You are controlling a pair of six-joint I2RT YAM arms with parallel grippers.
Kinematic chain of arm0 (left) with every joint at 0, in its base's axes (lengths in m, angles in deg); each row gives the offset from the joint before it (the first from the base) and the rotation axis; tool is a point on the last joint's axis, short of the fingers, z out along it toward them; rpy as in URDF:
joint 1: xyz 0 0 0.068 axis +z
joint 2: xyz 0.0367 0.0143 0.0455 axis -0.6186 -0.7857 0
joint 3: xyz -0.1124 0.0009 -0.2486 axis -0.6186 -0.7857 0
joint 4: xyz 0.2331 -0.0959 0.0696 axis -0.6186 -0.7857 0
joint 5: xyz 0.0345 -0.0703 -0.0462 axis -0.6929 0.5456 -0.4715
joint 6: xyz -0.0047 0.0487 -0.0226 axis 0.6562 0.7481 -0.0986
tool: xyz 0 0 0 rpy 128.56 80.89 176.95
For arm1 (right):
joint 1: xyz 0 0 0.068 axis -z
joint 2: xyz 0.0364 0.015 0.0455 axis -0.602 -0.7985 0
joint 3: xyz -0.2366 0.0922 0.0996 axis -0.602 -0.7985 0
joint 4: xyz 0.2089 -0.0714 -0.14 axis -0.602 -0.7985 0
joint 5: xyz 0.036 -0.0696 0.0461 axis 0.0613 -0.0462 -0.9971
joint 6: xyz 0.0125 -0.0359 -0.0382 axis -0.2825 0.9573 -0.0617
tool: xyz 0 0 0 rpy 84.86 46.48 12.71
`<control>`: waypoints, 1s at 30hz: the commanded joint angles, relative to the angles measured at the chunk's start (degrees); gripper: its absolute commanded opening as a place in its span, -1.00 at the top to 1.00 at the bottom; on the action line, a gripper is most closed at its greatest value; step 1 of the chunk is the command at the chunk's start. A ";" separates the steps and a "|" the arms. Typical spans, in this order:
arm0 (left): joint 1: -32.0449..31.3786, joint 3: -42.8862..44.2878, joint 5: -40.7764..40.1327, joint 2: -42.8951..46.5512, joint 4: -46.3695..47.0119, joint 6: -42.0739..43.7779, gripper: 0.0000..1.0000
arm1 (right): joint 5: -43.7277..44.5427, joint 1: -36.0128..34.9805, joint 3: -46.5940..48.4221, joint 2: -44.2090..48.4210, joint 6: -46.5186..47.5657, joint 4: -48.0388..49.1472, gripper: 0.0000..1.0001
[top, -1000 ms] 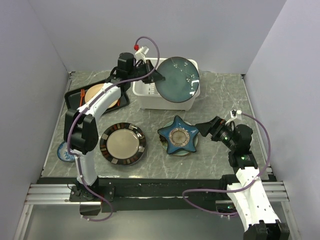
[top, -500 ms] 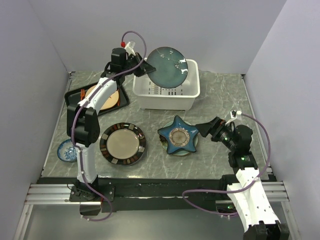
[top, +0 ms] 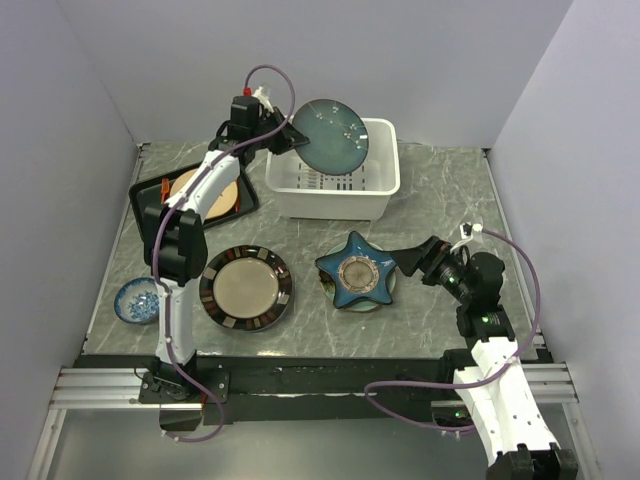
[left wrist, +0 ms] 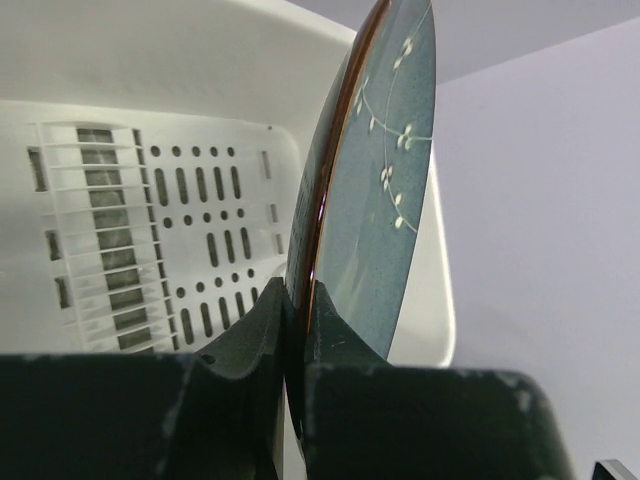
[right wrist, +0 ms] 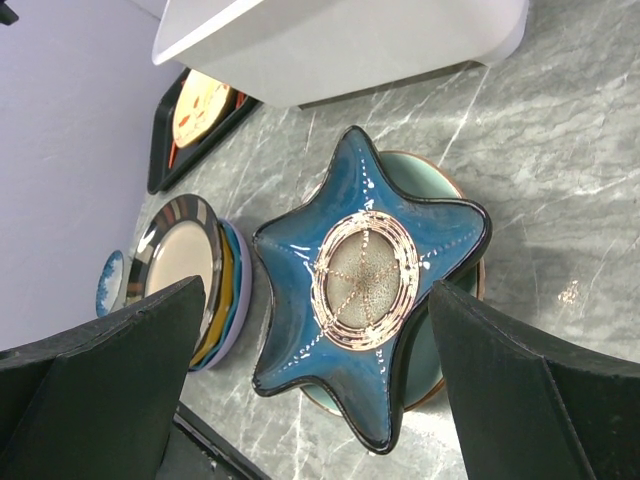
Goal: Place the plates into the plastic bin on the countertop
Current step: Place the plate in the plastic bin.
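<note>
grey marble countertop (top: 440,190), one white bin (top: 386,186), left pincer (top: 290,138) tight on one teal plate (top: 332,137), right pincer (top: 405,258) agape

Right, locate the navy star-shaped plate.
Top view, right of centre: the navy star-shaped plate rests on a green plate, between the dark-rimmed beige plate and the right tool.

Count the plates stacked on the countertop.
6: a navy star plate on a pale green plate at centre; left of them, a dark-rimmed beige plate over an orange plate, a blue plate and a lavender plate. More may hide underneath.
</note>
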 commanded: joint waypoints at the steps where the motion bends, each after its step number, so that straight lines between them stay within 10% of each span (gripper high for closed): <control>1: -0.45 7.89 1.19 0.11 6.13 1.21 0.99 | -1.07 0.12 -0.73 -0.09 -0.27 1.97 -1.00; 30: -3.53 15.56 -0.21 -8.86 -5.29 10.35 0.99 | -1.42 0.12 -2.05 -2.12 -0.88 4.09 -1.00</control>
